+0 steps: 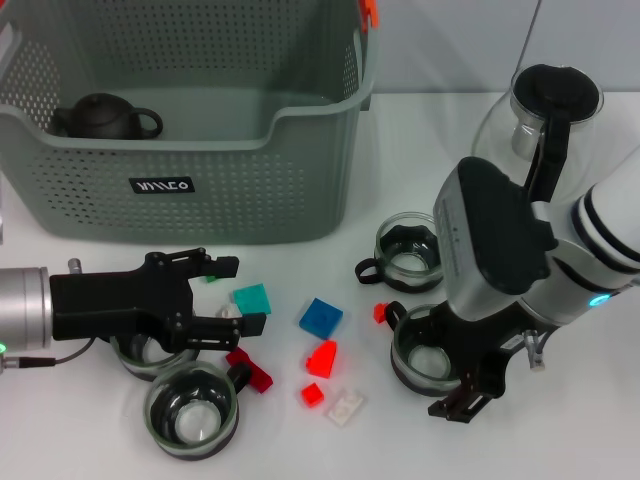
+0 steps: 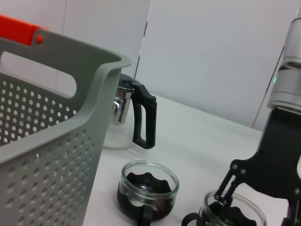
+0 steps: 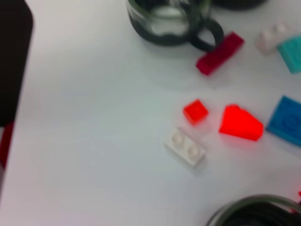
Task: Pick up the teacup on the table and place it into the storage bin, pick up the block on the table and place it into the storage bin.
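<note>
A teacup [image 1: 425, 352] is straddled by the right tool [image 1: 462, 385], fingers apart; the left tool [image 1: 238, 296] is held open over blocks.

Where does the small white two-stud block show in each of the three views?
Head view: the white block lies low in the picture's middle, just right of the small red block.
Left wrist view: not in it.
Right wrist view: the white block lies near the picture's centre.
Shared landmark: the small red block, close beside it in both views that show it.
</note>
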Controlling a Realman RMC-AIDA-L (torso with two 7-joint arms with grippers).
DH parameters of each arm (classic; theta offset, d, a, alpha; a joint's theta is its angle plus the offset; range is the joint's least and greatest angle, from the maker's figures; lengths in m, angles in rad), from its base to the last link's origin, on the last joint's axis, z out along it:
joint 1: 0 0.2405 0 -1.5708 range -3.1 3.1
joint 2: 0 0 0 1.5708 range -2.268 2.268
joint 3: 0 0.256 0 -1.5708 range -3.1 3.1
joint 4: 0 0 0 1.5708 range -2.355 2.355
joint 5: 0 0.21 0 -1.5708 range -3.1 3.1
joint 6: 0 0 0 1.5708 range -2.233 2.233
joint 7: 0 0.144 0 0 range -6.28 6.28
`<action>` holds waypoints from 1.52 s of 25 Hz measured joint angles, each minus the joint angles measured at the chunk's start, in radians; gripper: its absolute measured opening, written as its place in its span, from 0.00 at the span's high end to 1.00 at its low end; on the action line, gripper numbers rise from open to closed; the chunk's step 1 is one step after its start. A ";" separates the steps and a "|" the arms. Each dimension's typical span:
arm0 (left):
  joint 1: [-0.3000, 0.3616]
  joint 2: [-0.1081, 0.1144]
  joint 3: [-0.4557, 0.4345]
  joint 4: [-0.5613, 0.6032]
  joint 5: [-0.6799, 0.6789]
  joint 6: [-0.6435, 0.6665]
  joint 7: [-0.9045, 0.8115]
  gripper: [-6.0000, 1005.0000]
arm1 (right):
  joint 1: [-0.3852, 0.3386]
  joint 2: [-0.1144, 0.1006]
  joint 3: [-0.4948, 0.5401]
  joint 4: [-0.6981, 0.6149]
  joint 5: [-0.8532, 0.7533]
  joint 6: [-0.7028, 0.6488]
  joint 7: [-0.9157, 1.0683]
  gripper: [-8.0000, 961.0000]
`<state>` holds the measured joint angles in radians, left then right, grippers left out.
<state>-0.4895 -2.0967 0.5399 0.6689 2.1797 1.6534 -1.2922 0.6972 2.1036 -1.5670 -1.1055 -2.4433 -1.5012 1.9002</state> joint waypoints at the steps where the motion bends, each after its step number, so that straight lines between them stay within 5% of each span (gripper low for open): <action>1: 0.000 0.000 0.000 0.000 0.000 0.000 0.000 0.12 | 0.001 0.001 -0.011 0.000 -0.010 0.009 0.012 0.08; 19: 0.002 -0.002 -0.002 0.000 -0.010 0.000 0.016 0.12 | 0.015 0.004 -0.062 0.001 -0.025 0.010 0.045 0.11; 35: 0.004 0.006 -0.037 -0.026 -0.011 0.005 0.050 0.13 | 0.023 0.003 -0.070 -0.002 -0.025 0.001 0.091 0.78; 38: 0.005 0.007 -0.038 -0.026 -0.011 0.007 0.050 0.13 | 0.025 0.003 -0.069 -0.004 -0.025 0.000 0.091 0.84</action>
<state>-0.4842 -2.0893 0.5018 0.6428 2.1690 1.6607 -1.2423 0.7219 2.1062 -1.6359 -1.1092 -2.4685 -1.5011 1.9911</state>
